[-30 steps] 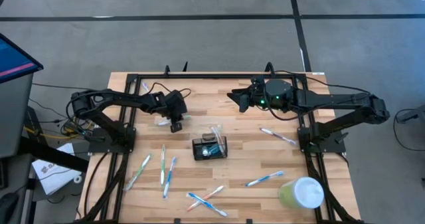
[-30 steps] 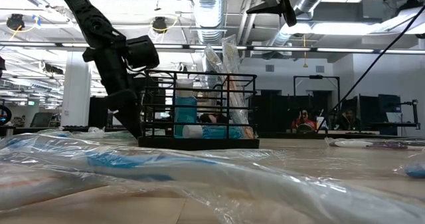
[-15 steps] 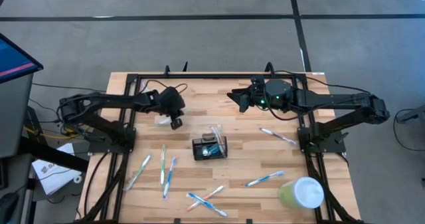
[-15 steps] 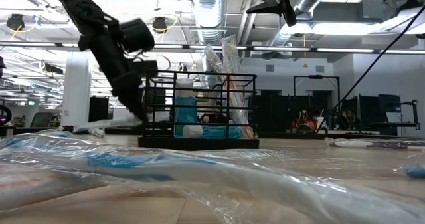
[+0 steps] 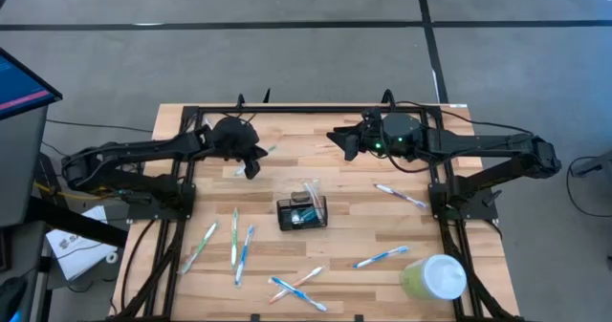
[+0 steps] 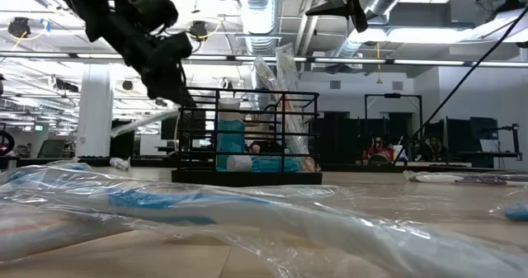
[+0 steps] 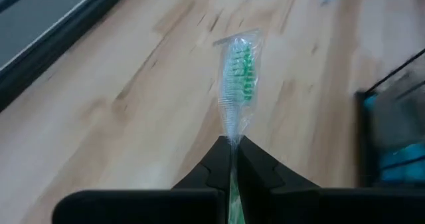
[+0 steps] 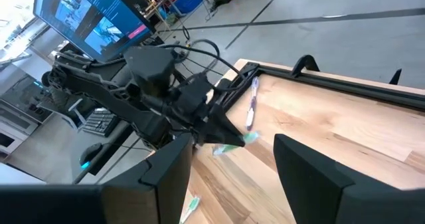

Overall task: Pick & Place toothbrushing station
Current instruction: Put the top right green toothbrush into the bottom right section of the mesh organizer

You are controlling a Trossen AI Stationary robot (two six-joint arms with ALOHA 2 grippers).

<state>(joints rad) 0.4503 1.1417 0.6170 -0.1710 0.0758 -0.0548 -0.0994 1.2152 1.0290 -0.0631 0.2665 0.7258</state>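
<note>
Wooden slats form the bench, which is framed by black rails and scattered with wrapped toothbrushes. A green-bristled toothbrush in a clear wrapper is gripped by the left fingers, which are closed on its handle so that the bristle end projects straight out beyond the fingertips. In the low view the brush is seen carried clear above the bench, slanting down away from the fingers, presumably so that it can be swung over and lowered into a slot. The black holder stands near the middle of the bench, well apart from the left fingers and to their forward right; several wrapped brushes are already lodged upright in it. A grip close to the bristle head appears chosen to leave the long free end available for insertion. The right fingers are held spread open, empty, raised above the far side of the bench and pointed toward the left arm, apparently waiting. A pale green cup sits at the near right corner.
</note>
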